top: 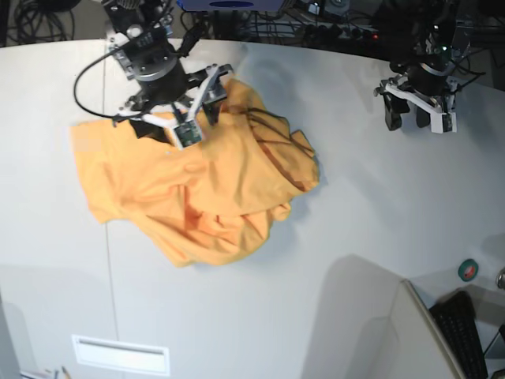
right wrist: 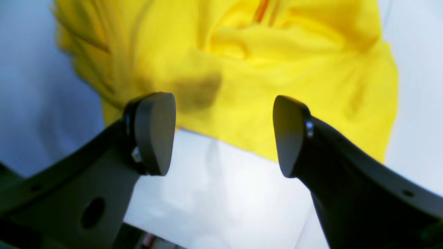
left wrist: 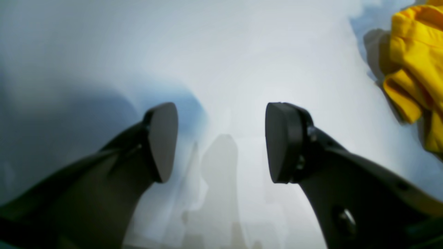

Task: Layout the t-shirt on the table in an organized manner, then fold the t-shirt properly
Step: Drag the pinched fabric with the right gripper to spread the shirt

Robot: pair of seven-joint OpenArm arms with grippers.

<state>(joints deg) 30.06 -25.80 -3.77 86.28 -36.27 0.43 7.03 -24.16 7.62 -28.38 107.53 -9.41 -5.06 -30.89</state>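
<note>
orange-yellow t-shirt [top: 197,189] lies crumpled on the white bench [top: 355,221], folds bunched along its edge nearest the left gripper; the right gripper [right wrist: 223,135] hovers over the shirt's far edge, jaws spread, gripping nothing; the left gripper [left wrist: 221,141] hangs well away from the shirt over bare bench, jaws apart and empty

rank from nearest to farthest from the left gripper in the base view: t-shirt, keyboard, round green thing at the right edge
From the left gripper, at upper right:
1. t-shirt, to its left, mid-table.
2. round green thing, below it at the right edge.
3. keyboard, bottom right corner.
</note>
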